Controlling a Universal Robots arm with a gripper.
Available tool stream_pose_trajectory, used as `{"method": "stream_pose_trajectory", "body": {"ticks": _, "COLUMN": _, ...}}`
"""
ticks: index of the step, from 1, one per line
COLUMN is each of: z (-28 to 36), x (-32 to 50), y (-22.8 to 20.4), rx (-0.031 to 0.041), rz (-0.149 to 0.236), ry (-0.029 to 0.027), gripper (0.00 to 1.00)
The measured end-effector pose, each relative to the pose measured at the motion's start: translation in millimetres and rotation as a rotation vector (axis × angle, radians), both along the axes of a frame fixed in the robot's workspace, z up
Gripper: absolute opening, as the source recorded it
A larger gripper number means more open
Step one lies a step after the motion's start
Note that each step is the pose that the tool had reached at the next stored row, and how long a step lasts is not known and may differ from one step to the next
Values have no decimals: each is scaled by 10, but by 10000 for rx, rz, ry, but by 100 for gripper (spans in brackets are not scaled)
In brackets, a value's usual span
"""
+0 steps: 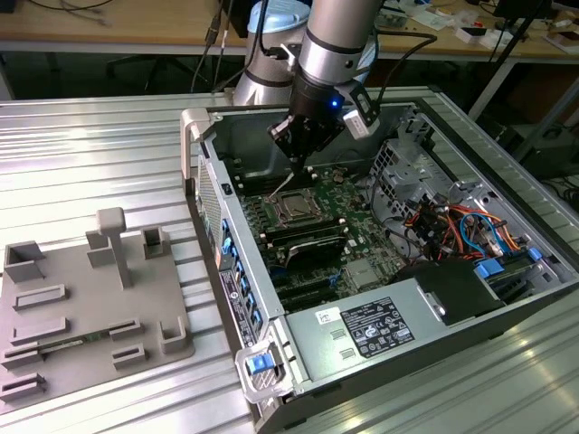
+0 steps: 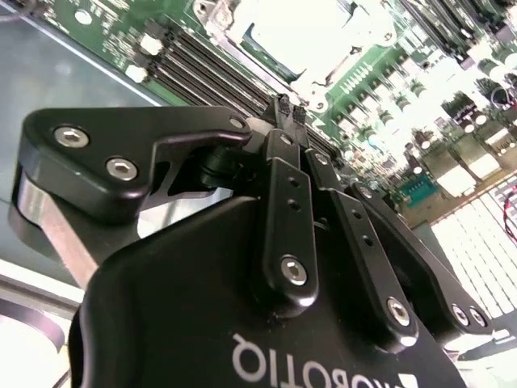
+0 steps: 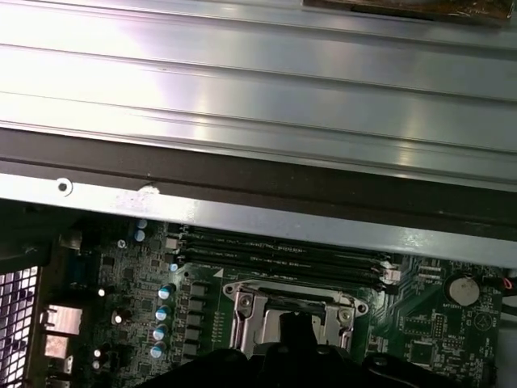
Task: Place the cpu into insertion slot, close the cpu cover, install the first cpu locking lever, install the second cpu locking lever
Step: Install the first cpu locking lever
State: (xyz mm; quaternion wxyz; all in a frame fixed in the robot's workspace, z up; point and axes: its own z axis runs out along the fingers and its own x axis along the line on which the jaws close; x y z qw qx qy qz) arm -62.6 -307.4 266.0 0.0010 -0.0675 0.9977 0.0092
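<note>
A black two-fingered gripper (image 1: 302, 165) on a silver-grey robot arm (image 1: 336, 45) hangs inside an open black computer case (image 1: 231, 271), its fingers (image 2: 283, 162) drawn together to a narrow point. It is poised just above the small dark square insertion slot (image 1: 309, 218) on the green circuit board (image 1: 362, 194). In the exterior view the small flat square cpu (image 1: 294, 211), silvery-grey on top, lies in that slot below the fingertips. The thin silvery metal cpu cover (image 1: 280, 206) lies flat around it. A thin silver wire locking lever (image 1: 288, 186) slants up from the slot's edge towards the fingertips; whether they pinch it cannot be told.

The second wrist view shows the fingertips meeting, with the slot beyond washed out by glare. The first wrist view adds the long black memory slots (image 3: 283, 252) beside the cover's frame (image 3: 242, 311). The exterior view takes in a grey plastic fixture tray (image 1: 81, 298) on the ribbed metal table (image 1: 90, 154), well apart at the exterior view's left.
</note>
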Motion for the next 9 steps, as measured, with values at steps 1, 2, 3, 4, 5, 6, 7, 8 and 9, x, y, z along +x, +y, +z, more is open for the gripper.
{"method": "stream_pose_trajectory", "body": {"ticks": 1, "z": -1, "x": 16, "y": 0, "rx": 0, "rz": 2, "ry": 0, "gripper": 11}}
{"method": "stream_pose_trajectory", "body": {"ticks": 2, "z": -5, "x": 51, "y": 1, "rx": 1, "rz": 9, "ry": -1, "gripper": 11}}
{"method": "stream_pose_trajectory", "body": {"ticks": 3, "z": -5, "x": 62, "y": 0, "rx": 0, "rz": 14, "ry": 0, "gripper": 11}}
{"method": "stream_pose_trajectory", "body": {"ticks": 4, "z": -5, "x": 66, "y": 0, "rx": 0, "rz": 17, "ry": 0, "gripper": 11}}
{"method": "stream_pose_trajectory", "body": {"ticks": 5, "z": -6, "x": 68, "y": 1, "rx": 0, "rz": 21, "ry": 0, "gripper": 11}}
{"method": "stream_pose_trajectory", "body": {"ticks": 6, "z": -6, "x": 68, "y": 1, "rx": 1, "rz": 27, "ry": -1, "gripper": 11}}
{"method": "stream_pose_trajectory", "body": {"ticks": 7, "z": -6, "x": 68, "y": 1, "rx": 0, "rz": 36, "ry": -1, "gripper": 11}}
{"method": "stream_pose_trajectory", "body": {"ticks": 8, "z": -6, "x": 68, "y": 1, "rx": -1, "rz": 42, "ry": 0, "gripper": 11}}
{"method": "stream_pose_trajectory", "body": {"ticks": 9, "z": -7, "x": 68, "y": 1, "rx": -1, "rz": 47, "ry": 0, "gripper": 11}}
